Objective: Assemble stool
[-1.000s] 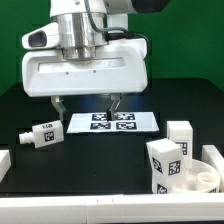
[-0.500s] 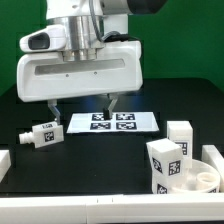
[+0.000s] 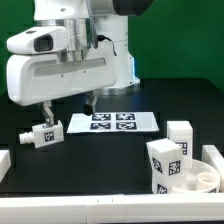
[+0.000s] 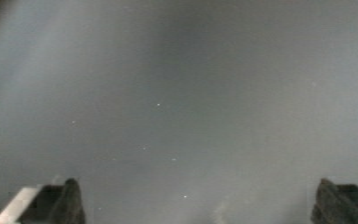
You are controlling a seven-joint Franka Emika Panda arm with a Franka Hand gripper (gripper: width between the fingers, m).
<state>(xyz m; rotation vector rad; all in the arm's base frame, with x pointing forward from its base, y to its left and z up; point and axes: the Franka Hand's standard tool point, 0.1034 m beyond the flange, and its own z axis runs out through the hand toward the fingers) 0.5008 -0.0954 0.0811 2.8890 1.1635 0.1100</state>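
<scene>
Stool seat ring: set low at the exterior view's right, near the front edge of the black table.
Seat ring contents: a blocky tagged leg stands at its near side; whether it sits inside the rim or is fastened cannot be told.
Other legs: one upright leg is placed just behind the ring; one lying leg rests on its side at the exterior view's left, well apart from the ring.
Gripper: spread wide and empty, hung above the table between the lying leg and the marker board.
Wrist view: both fingertips are seen over bare dark table with nothing between them; a pale edge beside one tip is probably the lying leg.
Step judged: the lying leg is likely to be fetched next; most of the assembly appears undone.
Risk, contact: one finger is poised almost over the lying leg, so a straight descent could land on it and knock it away.
Risk, grip: the leg lies askew to the jaws, so an off-centre pinch could twist it or let it slip.
Risk, marker board: the other finger is close to its edge and could catch it.
</scene>
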